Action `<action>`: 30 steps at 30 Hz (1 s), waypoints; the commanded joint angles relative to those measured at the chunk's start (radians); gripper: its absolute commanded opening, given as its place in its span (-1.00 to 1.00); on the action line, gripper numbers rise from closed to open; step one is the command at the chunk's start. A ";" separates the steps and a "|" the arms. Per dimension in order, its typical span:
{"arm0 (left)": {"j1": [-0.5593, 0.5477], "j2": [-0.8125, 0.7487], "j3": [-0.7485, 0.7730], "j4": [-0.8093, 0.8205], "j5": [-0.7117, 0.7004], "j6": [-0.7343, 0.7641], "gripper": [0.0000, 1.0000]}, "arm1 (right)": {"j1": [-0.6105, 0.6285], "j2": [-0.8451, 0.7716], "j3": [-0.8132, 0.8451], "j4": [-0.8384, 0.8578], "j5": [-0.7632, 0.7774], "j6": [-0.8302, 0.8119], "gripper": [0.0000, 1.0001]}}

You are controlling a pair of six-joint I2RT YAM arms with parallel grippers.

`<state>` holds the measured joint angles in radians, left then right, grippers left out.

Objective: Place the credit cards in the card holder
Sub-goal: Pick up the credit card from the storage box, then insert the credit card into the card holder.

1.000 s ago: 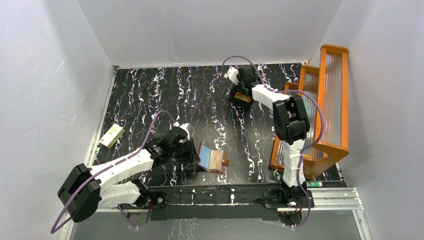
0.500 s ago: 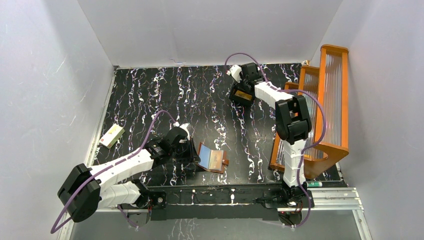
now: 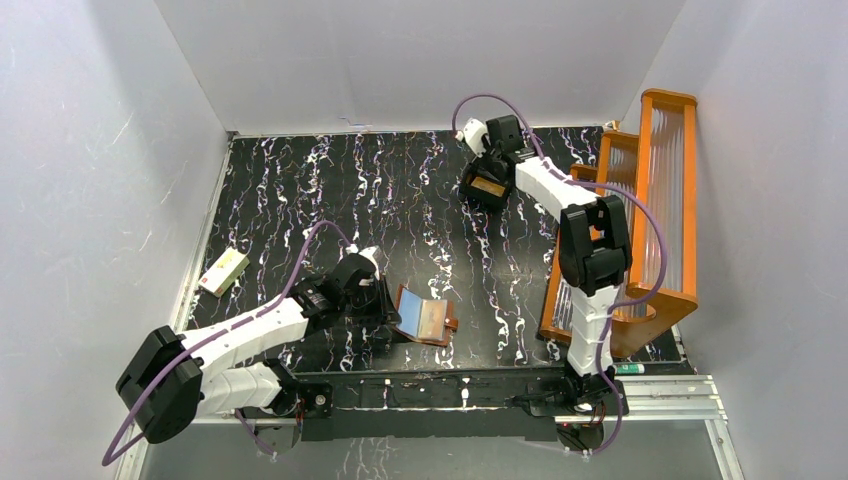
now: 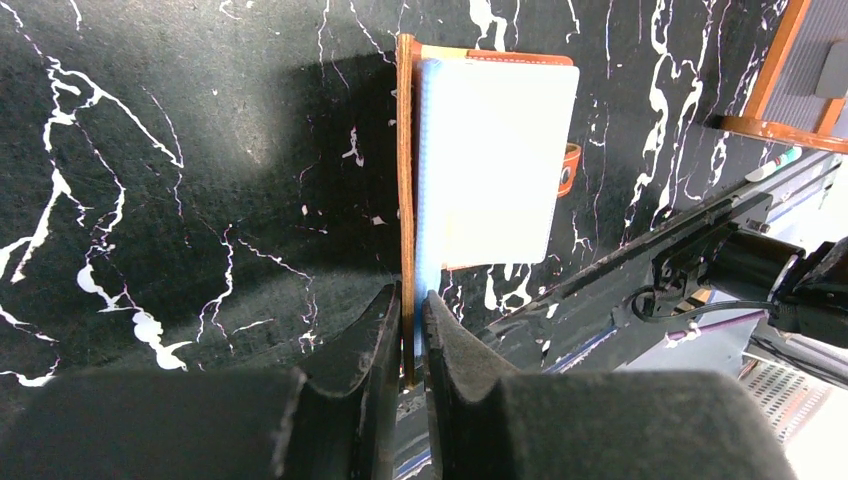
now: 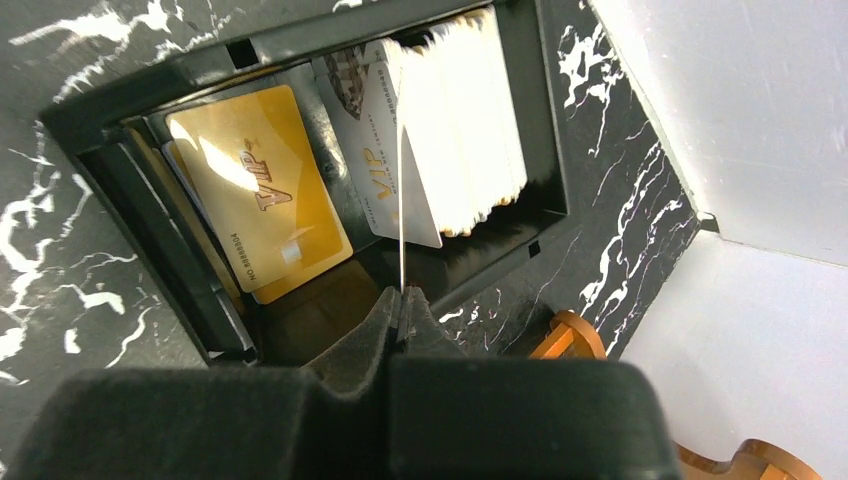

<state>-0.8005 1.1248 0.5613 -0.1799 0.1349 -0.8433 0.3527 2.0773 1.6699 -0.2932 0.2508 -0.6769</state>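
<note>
The reddish-brown card holder [image 3: 425, 318] lies open near the front edge, its pale shiny pocket [image 4: 495, 160] facing up. My left gripper [image 4: 410, 305] is shut on the raised leather flap [image 4: 405, 180] at its left side. At the far middle of the table, my right gripper [image 5: 403, 298] is shut on the lower edge of a thin credit card [image 5: 401, 200], seen edge-on and standing upright over a black tray [image 5: 150, 85]. A yellow-orange VIP card [image 5: 258, 190] and a stack of white cards [image 5: 465, 120] lie in the tray's compartments.
A cream box [image 3: 223, 271] lies near the left wall. A tall orange wooden rack [image 3: 650, 220] fills the right side, close behind my right arm. White walls enclose the black marbled table [image 3: 330, 200] at the back and sides.
My right gripper has closed onto the card over the tray, and its wrist has shifted slightly toward the back wall. The left gripper and the card holder have not moved.
</note>
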 commanded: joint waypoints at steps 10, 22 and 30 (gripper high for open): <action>0.006 -0.015 -0.074 0.097 -0.007 -0.143 -0.83 | 0.009 -0.192 0.104 -0.168 -0.222 0.301 -1.00; 0.006 -0.008 -0.105 0.162 -0.058 -0.250 -0.89 | 0.254 -0.501 -0.128 -0.217 -0.272 0.867 -1.00; 0.007 -0.032 -0.143 0.141 -0.066 -0.260 -0.70 | 0.374 -0.691 -0.478 -0.073 -0.338 1.335 -1.00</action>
<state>-0.7998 1.1236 0.4458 -0.0185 0.0963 -1.0946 0.6899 1.4471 1.3251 -0.4557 -0.0608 0.3424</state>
